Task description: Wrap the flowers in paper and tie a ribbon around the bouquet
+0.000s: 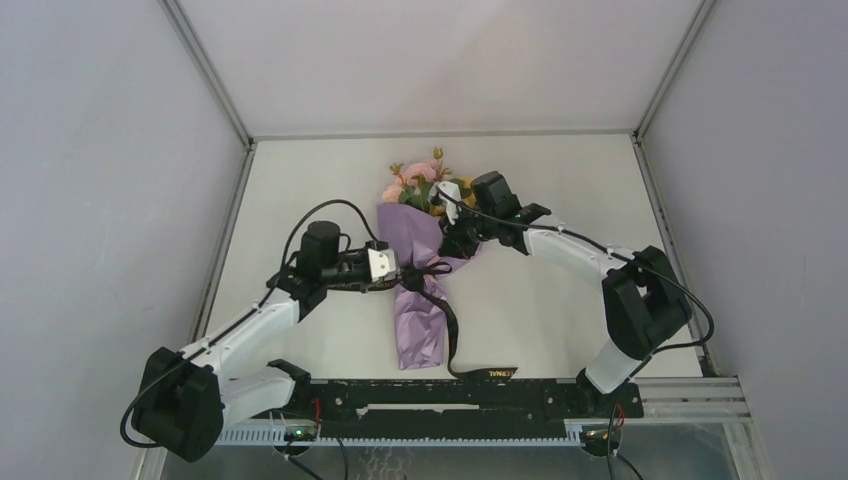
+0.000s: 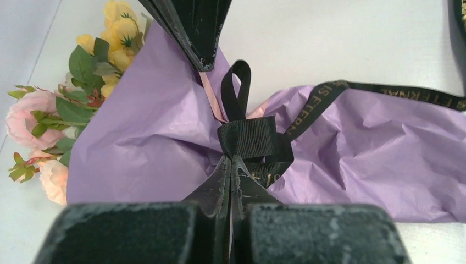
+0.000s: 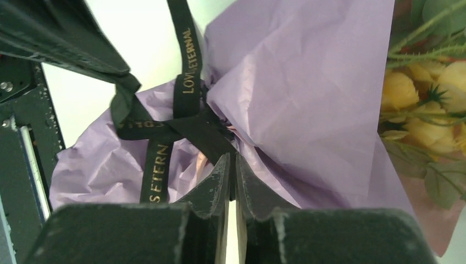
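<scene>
Lying lengthwise near the middle of the white table (image 1: 560, 200), the bouquet (image 1: 418, 270) is seen with its wide end turned to the far side and its narrow end toward the black rail (image 1: 400, 395) at the near edge. The lilac paper (image 1: 415, 335) is gathered into a crumpled cone and drawn in at the waist. The pink and yellow flowers (image 1: 418, 178) are shown sticking out of the wide end, resting on the table. The black ribbon (image 2: 247, 137), printed with gold lettering, is wound around the waist and crossed into a knot with a small loop. One tail is laid along the paper and trails to the rail. The left gripper (image 2: 231, 161) is placed at the waist from the left and is clenched on a piece of the ribbon beside the knot. The right gripper (image 3: 231, 158) is set against the knot from the right, its jaws nearly together. Whether anything is grasped there cannot be told.
</scene>
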Tool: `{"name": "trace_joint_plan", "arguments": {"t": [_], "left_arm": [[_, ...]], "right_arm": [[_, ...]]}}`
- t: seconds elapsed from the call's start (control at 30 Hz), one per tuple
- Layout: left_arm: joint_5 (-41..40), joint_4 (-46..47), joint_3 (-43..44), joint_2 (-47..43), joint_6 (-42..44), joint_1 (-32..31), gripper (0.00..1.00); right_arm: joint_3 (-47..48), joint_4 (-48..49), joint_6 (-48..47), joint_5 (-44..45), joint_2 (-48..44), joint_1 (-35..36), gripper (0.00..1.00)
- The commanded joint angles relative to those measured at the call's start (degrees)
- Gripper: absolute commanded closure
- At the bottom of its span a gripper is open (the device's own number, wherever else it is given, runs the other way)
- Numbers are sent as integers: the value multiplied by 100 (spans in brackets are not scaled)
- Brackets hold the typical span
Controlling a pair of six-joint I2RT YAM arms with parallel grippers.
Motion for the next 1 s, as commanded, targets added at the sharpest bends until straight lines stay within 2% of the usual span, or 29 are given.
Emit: {"name": "trace_joint_plan", "arguments": {"t": [0.0,0.27,0.4,0.6,0.8,0.97], "left_arm": [[-83,-258,-118,-27,750,56,100],[-163,-263,-218,-17,1283,56,100],[-278,-246,-294,31,1742,69,100],[-351,-122,-320,132,1976,83,100],[-310,-96,-330,160,2041,91,100],[-290,-49,-351,168,2086,91,100]], "right_arm": [[93,248,273,500,200,58,87],[92,313,71,699,535,228,91],[89,185,-167,195,686,205,90],[89,38,-364,-946,724,116,89],[112,-2,-486,-1288,938,150,87],[519,-509,-755,-1592,1219,298,86]]}}
